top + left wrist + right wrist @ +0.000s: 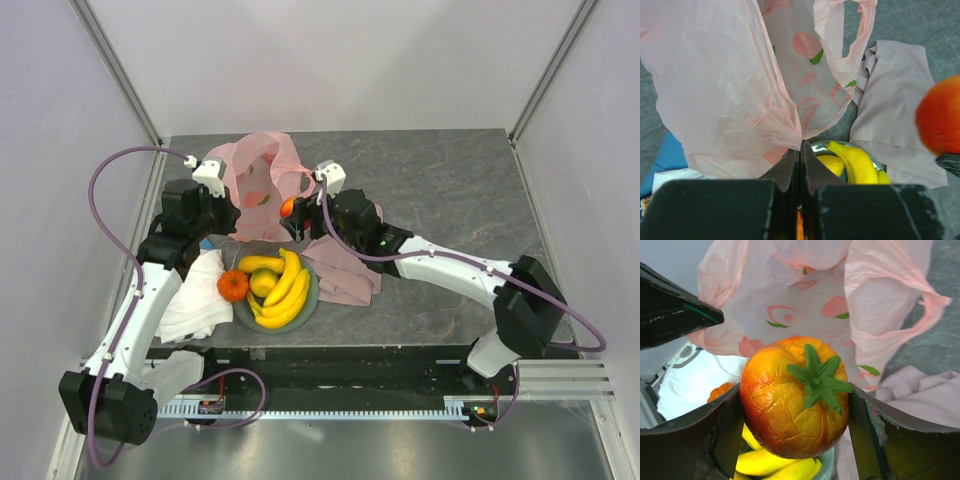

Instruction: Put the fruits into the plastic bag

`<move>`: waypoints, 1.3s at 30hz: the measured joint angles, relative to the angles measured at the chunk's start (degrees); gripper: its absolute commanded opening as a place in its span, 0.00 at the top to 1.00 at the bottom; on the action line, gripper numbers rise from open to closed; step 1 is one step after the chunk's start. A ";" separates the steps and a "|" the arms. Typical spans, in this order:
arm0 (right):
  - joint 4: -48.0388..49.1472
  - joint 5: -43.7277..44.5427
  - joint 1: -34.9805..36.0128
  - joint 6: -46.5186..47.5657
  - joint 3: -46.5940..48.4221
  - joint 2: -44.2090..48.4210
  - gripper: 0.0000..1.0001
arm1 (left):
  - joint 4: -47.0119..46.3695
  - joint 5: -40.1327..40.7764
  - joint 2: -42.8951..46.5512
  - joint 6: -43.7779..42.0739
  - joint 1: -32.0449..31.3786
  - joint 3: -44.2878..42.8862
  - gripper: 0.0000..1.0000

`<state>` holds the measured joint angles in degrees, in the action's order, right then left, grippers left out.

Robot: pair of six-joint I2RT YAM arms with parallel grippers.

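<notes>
The pale-pink plastic bag (262, 178) stands lifted behind the plate. My left gripper (236, 222) is shut on the bag's near edge; its fingers (790, 167) pinch the film (740, 90). My right gripper (292, 210) is shut on the red round fruit (795, 395), which has a green calyx, and holds it in front of the bag's mouth (815, 310), above the plate. The bananas (288, 290), the yellow oblong fruit (260, 264) and the green-yellow fruit (263, 283) lie on the plate (311, 296). The small pumpkin sits at its left edge.
A white cloth (195, 300) lies left of the plate and a dusty-pink cloth (345, 270) lies to its right, under my right arm. A blue item (205, 243) shows beneath my left wrist. The dark tabletop (440, 180) extends to the right and back.
</notes>
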<state>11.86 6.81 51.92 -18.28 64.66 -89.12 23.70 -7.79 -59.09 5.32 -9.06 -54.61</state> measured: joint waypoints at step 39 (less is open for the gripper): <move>-12.90 15.39 -0.20 -0.85 53.35 -54.75 0.26 | -0.31 -4.98 0.81 0.04 -0.02 0.00 0.98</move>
<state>-1.04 22.20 51.72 -19.14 118.02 -143.87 23.40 -12.78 -58.28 5.37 -9.08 -54.61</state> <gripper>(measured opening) 0.797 0.030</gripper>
